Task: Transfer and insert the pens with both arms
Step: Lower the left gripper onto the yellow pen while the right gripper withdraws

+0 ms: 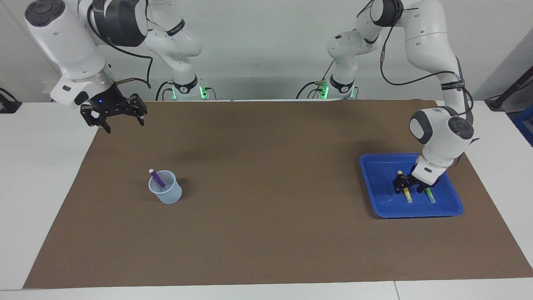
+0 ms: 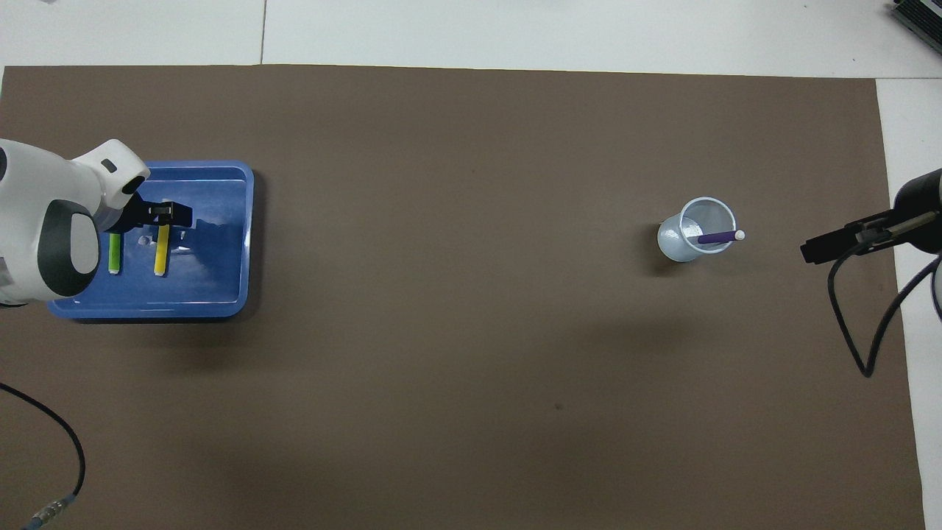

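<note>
A yellow pen [image 1: 407, 195] [image 2: 160, 254] and a green pen [image 1: 429, 195] [image 2: 114, 254] lie side by side in a blue tray [image 1: 374, 183] [image 2: 221, 243]. My left gripper [image 1: 403, 184] [image 2: 163, 215] is down in the tray, open, its jaws on either side of the yellow pen's end farther from the robots. A purple pen [image 1: 156, 178] [image 2: 717, 237] leans in a clear cup [image 1: 168, 195] [image 2: 673, 243]. My right gripper [image 1: 123, 123] [image 2: 809, 249] hangs open and empty, high over the mat's edge at the right arm's end.
A brown mat [image 1: 266, 208] [image 2: 471, 331] covers most of the white table. A black cable [image 2: 857, 324] dangles from the right arm over the mat's edge. Another cable [image 2: 51, 442] lies at the left arm's end, close to the robots.
</note>
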Robot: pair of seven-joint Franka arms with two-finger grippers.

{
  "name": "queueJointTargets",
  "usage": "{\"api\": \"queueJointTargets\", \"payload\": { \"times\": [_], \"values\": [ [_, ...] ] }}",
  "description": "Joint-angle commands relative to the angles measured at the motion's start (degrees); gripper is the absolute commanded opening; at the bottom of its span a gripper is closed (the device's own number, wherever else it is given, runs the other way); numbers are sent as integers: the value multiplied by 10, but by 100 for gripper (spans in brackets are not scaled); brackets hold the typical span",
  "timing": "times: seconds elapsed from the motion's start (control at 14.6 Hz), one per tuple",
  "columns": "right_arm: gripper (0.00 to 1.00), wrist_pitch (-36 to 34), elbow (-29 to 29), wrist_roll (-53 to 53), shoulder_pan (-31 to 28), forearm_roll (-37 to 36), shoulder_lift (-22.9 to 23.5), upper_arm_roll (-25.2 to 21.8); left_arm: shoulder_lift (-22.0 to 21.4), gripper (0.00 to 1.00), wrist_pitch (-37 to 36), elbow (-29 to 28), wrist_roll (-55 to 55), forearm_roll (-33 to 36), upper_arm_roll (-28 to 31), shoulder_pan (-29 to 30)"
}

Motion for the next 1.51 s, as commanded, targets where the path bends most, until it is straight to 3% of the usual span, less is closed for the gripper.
{"api": "queueJointTargets", "payload": {
  "times": [0.0, 0.21, 0.62, 0.69, 1.44],
  "values": [
    [100, 1, -29, 12, -2, -4, -21, 2, -12, 72, 20, -27, 4, 9, 2, -1],
    [100, 5, -45, 14, -1, -4, -29, 3, -12, 57, 18, -28, 4, 9, 2, 0],
    [100, 4, -48, 13, -2, 0, -31, 3, -12, 4, 5, -22, 3, 9, 2, -5],
    [100, 5, -47, 13, -2, 0, -30, 3, -12, 0, 5, -21, 2, 9, 2, -5],
    [100, 26, -82, -49, -9, 2, -48, 2, -6, 0, -109, 71, -61, -1, 0, -21]
  ]
}}
